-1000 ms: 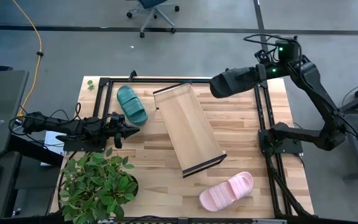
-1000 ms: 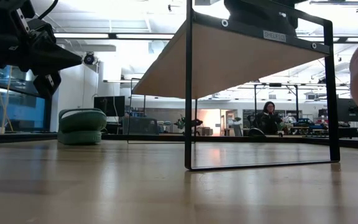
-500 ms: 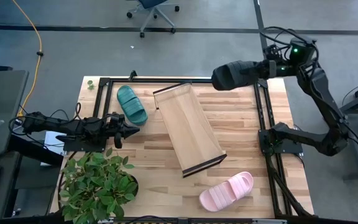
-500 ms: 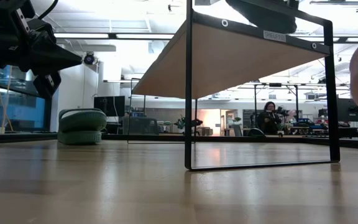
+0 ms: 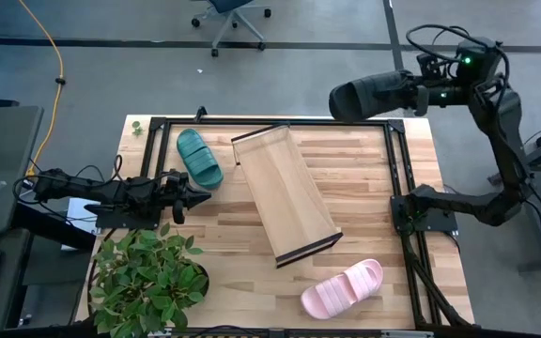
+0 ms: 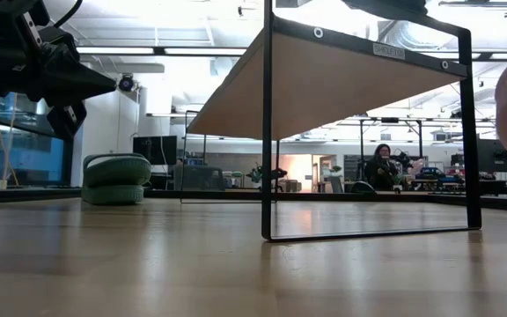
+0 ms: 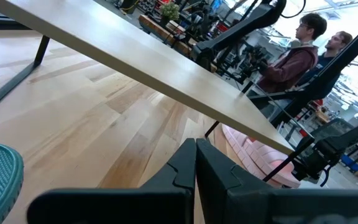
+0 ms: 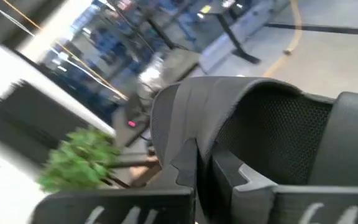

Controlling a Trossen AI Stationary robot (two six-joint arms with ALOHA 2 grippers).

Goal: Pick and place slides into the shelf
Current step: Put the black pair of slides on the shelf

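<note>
My right gripper [image 5: 413,94] is shut on the black slide [image 5: 369,97], high above the table's far right edge. The shelf [image 5: 285,194], a light-wood board, stands slantwise mid-table on its black end rails [image 6: 267,132]. The dark green slide [image 5: 200,158] lies sole down by the shelf's far left end. The pale pink slide [image 5: 343,287] lies near the near edge, right of the shelf. My left gripper [image 5: 191,195] hovers shut just nearer than the green slide, pointing at the shelf. My right gripper pinches the black slide by one end [image 8: 194,140] between its two fingers. The fingers lie roughly level and point toward the table's left, along the slide. The slide sticks out ahead of them, lifted clear of the table and the shelf.
A potted plant [image 5: 148,277] fills the near left corner beside my left arm. Black frame rails [image 5: 397,178] run along the table's sides. Bare wood lies between the shelf and the right rail. People [image 7: 297,50] stand in the room beyond the table.
My right gripper, shut on the black slide, has risen and drawn back toward the table's far right, carrying the slide from over the shelf's far end to above the far edge. In the low view the slide has climbed almost out of the top.
</note>
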